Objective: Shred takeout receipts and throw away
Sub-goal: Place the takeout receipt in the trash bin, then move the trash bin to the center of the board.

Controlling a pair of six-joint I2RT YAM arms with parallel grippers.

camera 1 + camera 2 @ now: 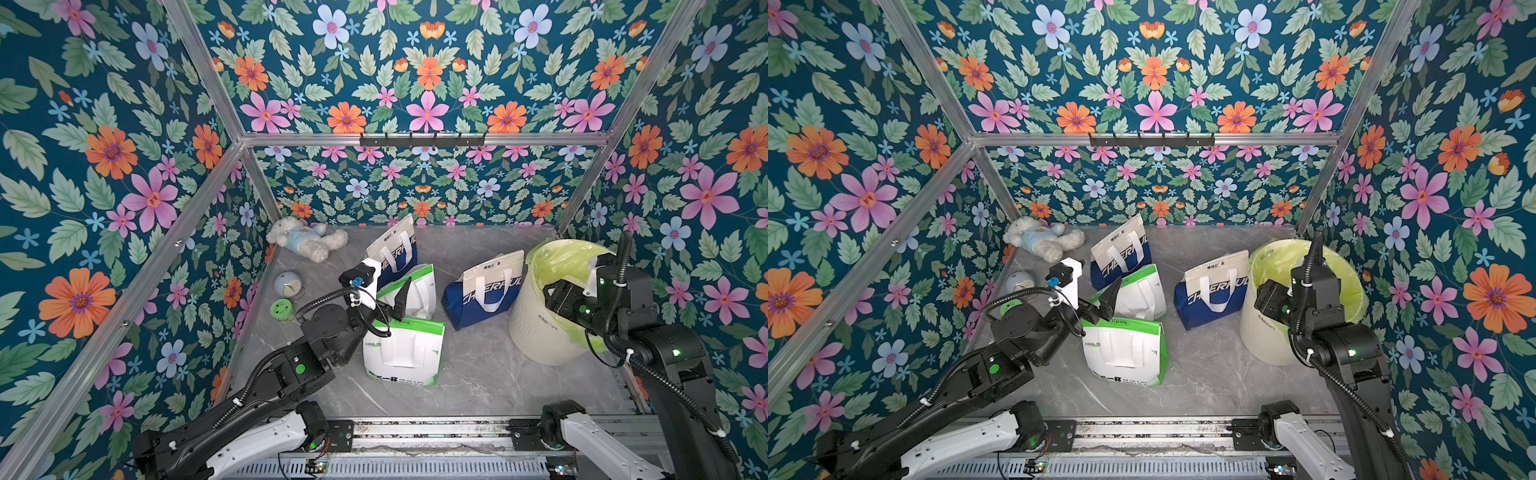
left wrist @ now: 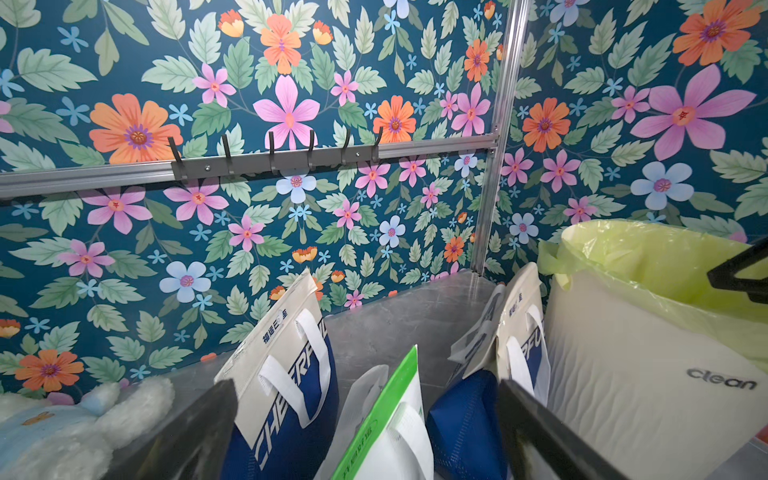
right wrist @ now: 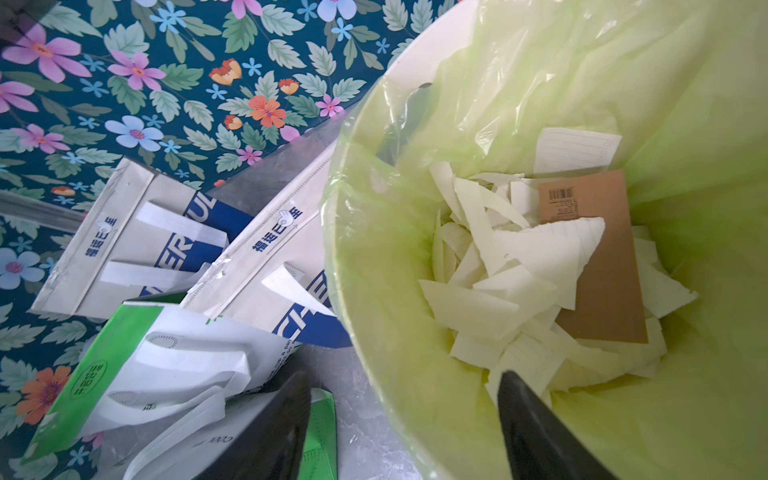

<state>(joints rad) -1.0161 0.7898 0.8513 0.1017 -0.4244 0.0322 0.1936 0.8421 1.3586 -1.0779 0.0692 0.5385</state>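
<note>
Fingers point(image 3: 536, 432) of the right gripper point(image 3: 402, 376) stand apart with nothing between them at the mouth of the bin point(image 1: 536, 328), one above its yellow-green liner point(image 3: 685, 124) and the other outside the rim. At the bottom of the bin lie the takeout receipts point(image 3: 511, 266), a heap of torn white scraps beside a brown card point(image 3: 598, 266). Well apart from the bin, above the green-trimmed bags point(image 1: 401, 349), the left gripper point(image 1: 397, 301) hangs with its fingers point(image 2: 540, 432) spread wide and empty. I judge the step in hand to be the drop into the bin. Both top views show no whole white sheet on the table point(image 1: 478, 386) near the bin, though the bags could hide one. The next move, as I see it, calls for lifting the right arm clear without snagging the liner, then checking around the bags for any receipt left.
</note>
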